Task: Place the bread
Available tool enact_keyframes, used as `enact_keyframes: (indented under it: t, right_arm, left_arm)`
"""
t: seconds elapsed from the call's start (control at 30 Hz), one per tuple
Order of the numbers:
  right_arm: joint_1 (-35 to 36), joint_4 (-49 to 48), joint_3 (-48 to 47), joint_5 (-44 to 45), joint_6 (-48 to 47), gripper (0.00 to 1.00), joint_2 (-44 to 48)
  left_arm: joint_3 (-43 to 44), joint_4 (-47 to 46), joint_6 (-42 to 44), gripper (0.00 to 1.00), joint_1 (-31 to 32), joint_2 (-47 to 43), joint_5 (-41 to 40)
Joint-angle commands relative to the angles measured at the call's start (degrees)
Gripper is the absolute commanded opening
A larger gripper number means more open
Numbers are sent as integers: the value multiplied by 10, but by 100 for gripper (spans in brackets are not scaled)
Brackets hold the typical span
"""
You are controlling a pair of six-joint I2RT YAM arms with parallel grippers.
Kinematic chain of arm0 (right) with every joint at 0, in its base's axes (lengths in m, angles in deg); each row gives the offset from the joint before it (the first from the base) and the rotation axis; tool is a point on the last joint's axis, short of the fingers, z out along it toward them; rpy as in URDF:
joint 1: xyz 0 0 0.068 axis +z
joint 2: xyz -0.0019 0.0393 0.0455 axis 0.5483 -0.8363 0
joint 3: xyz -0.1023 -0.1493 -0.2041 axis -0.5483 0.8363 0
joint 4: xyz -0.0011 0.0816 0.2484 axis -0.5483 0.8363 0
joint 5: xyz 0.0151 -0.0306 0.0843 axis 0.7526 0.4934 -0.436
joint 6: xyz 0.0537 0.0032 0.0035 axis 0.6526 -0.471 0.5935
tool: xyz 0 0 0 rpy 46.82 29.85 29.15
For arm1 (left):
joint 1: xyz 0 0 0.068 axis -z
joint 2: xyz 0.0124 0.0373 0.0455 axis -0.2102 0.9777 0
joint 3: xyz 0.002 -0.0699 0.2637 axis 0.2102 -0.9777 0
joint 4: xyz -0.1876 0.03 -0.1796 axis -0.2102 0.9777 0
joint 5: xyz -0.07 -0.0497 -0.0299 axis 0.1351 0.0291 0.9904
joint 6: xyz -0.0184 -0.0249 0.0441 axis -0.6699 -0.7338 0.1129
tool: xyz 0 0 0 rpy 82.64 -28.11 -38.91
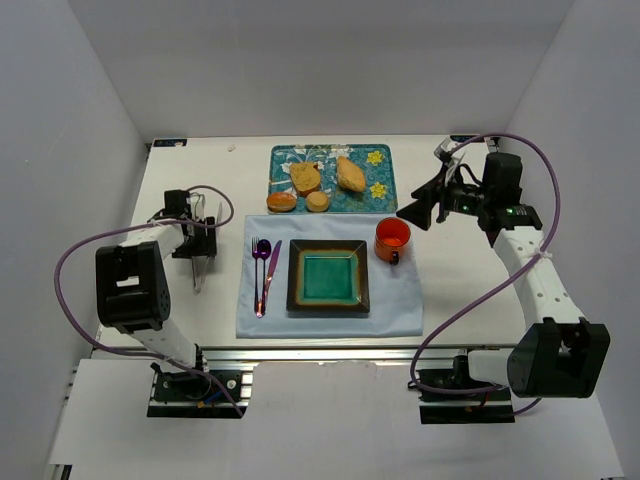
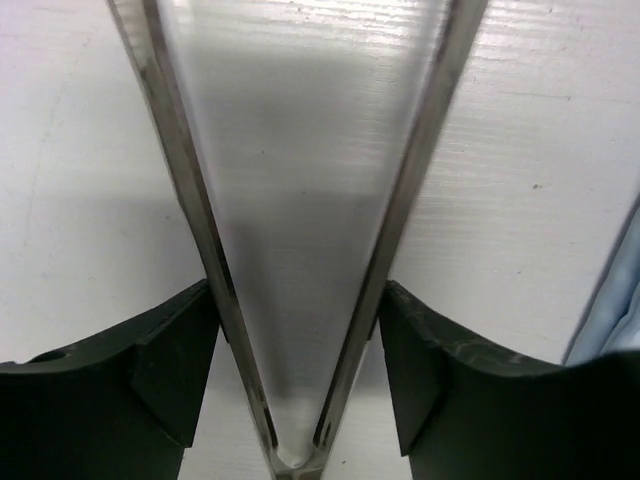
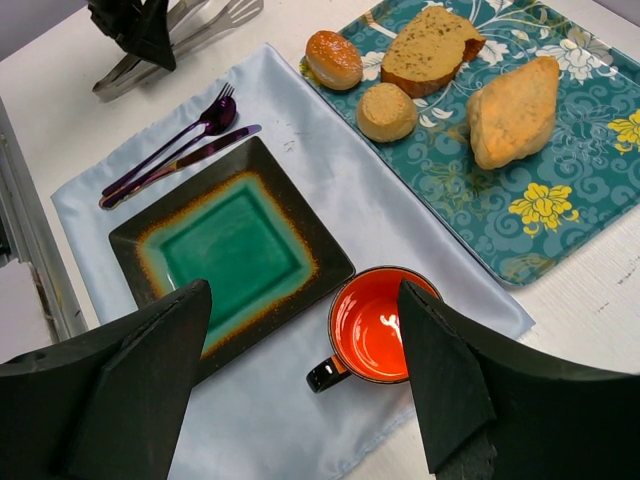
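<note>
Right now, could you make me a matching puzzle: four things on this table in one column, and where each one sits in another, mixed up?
Things:
1. small pale bun
2. orange cup
3. purple fork and knife
4. tongs

Places:
A. on the blue cloth, right of the square plate
B. between the fingers of the left claw
C. on the floral tray
D. on the blue cloth, left of the square plate

Pairs: 1-C, 2-A, 3-D, 4-B.
</note>
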Motion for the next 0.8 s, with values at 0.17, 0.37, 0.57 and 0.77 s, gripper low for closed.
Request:
enact_keyframes:
  t: [0.17, 0.37, 0.57, 0.77]
  right_arm:
    - [-20, -12, -10, -20, 9, 80, -2]
    - [-19, -10, -10, -25, 8, 80, -1]
    - [-43, -18, -3, -30, 13, 80, 6]
    - [-48, -23, 7, -36, 17, 80, 15]
  left_arm:
    - [-36, -58, -40, 34, 3, -36, 28]
    - [-16, -47, -76, 27, 2, -88, 60]
    - [91, -5, -171, 41, 27, -126, 202]
    - [156, 19, -231, 54, 96, -98, 269]
